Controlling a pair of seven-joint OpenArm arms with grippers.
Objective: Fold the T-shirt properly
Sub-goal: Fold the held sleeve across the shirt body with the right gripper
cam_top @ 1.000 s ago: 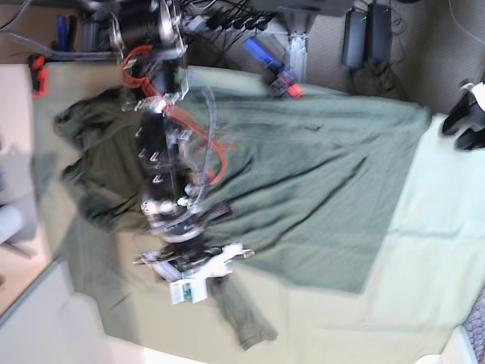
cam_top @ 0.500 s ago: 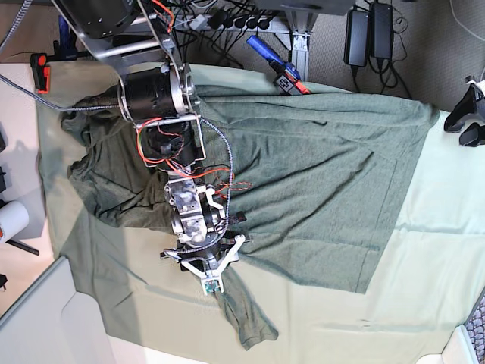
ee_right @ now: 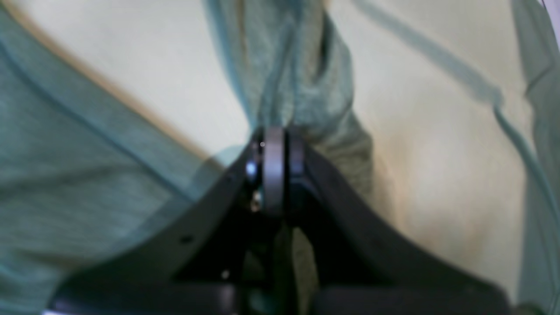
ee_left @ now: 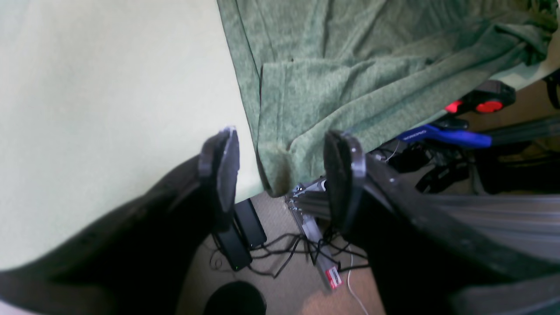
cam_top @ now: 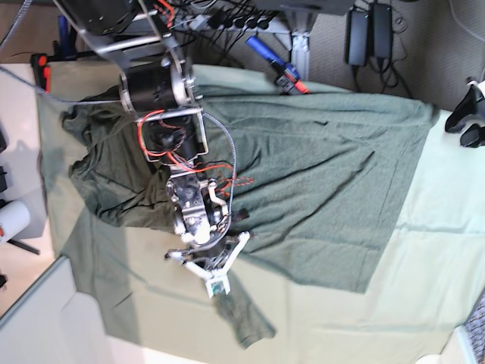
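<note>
The T-shirt (cam_top: pixel 318 182), dark grey-green, lies spread on the pale mint table cloth (cam_top: pixel 439 258), its collar end bunched at the left. One sleeve (cam_top: pixel 242 322) points toward the front edge. My right gripper (cam_top: pixel 218 291) is down at that sleeve's base. In the right wrist view it (ee_right: pixel 273 146) is shut, with sleeve fabric (ee_right: pixel 306 87) pinched between the jaws. My left gripper (cam_top: pixel 464 120) hovers off the table's far right edge. In the left wrist view it (ee_left: pixel 282 175) is open, and the shirt's hem corner (ee_left: pixel 306 109) hangs over the table edge beyond its fingers (ee_left: pixel 221 170).
A blue and red clamp (cam_top: pixel 276 68) grips the table's back edge, and another red one (cam_top: pixel 42 74) sits at the back left. Power bricks (cam_top: pixel 367 34) and cables lie on the floor behind. A white roll (cam_top: pixel 11 220) stands at the left.
My right gripper has closed on the sleeve fabric after moving slightly to the right. The left gripper has stayed open at the right edge.
</note>
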